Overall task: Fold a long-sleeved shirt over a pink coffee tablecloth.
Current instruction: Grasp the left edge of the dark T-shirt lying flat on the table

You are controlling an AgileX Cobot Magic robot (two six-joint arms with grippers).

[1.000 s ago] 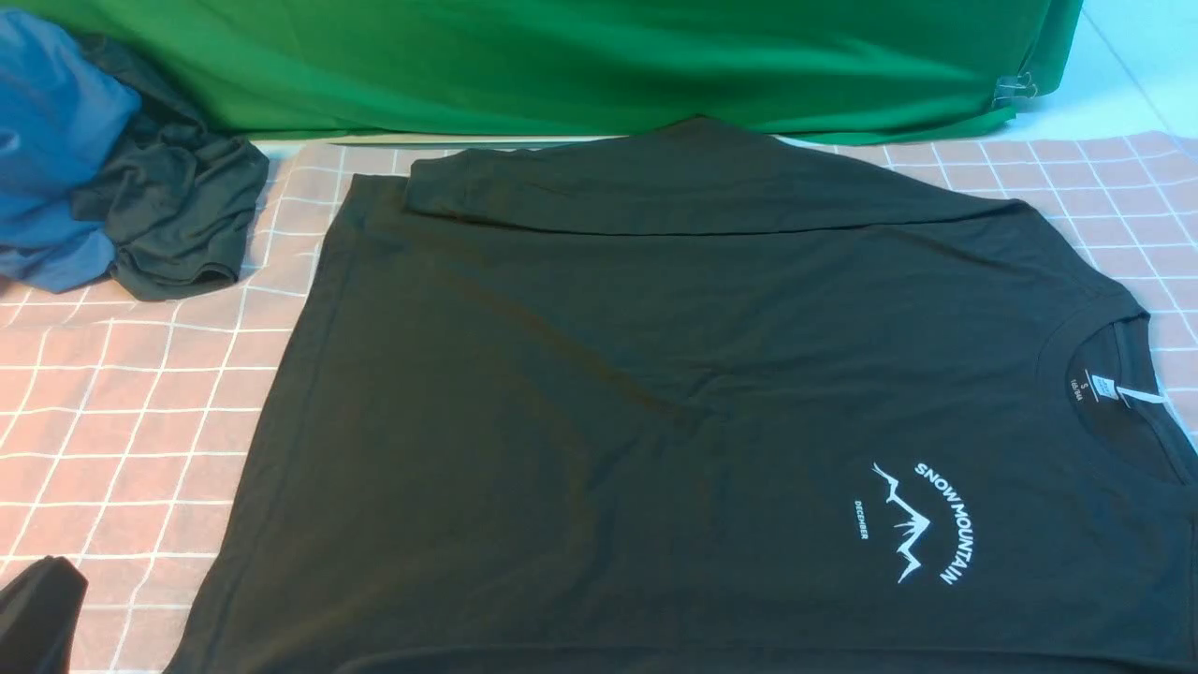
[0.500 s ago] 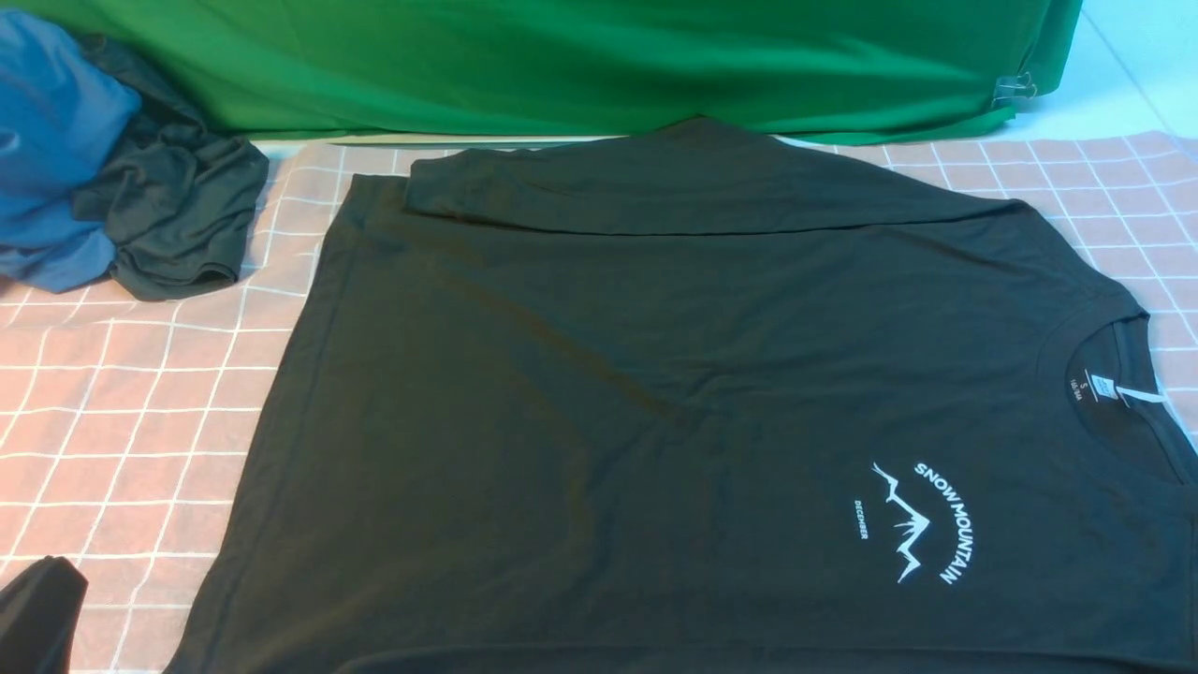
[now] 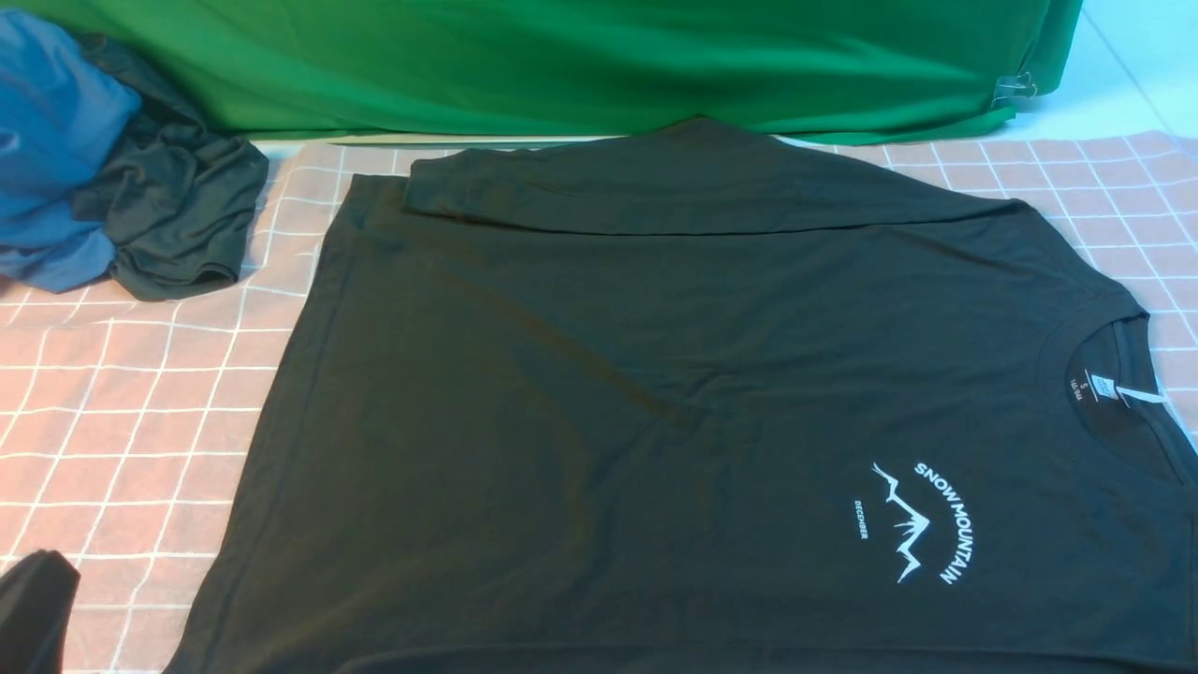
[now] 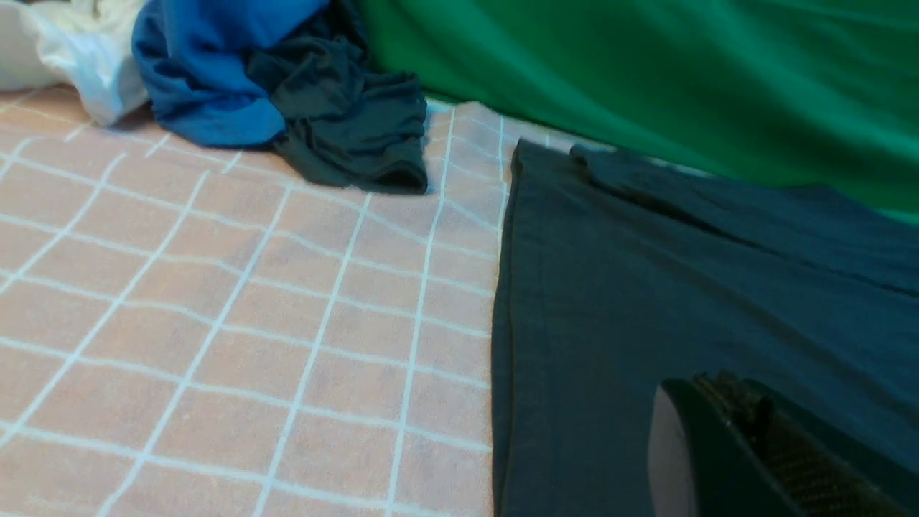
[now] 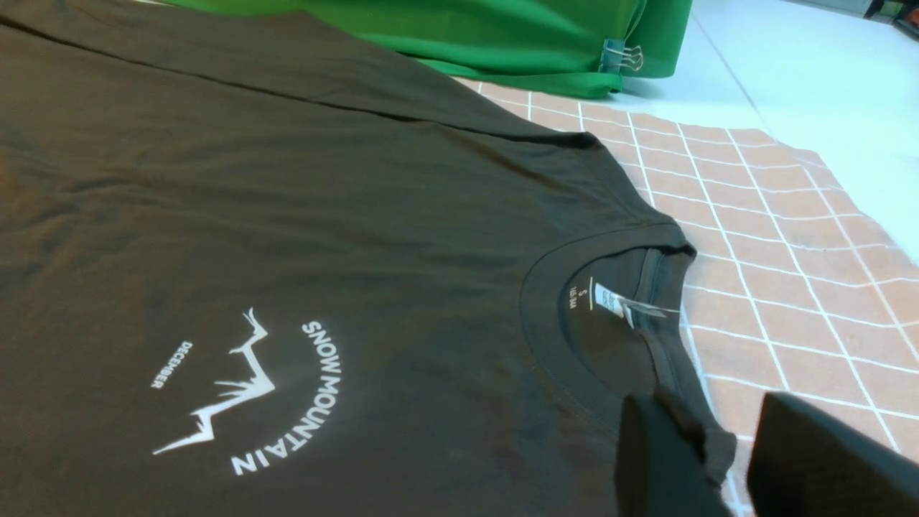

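The black long-sleeved shirt lies flat on the pink coffee tablecloth, with one sleeve folded across its far edge and its white mountain print near me. My right gripper is open at the collar; one finger hangs over the shirt's shoulder edge, the other over the tablecloth. My left gripper hovers over the shirt's hem area, showing a bare ridged pad, so it reads as open. In the front view only a dark piece of the left arm shows.
A smaller dark garment bunched with blue cloth lies at the far left, beside something white. A green cloth hangs along the back, held by a binder clip. White floor lies past the tablecloth's right edge.
The dark piece of my left arm at the front view's lower left has shifted slightly. The shirt has not moved.
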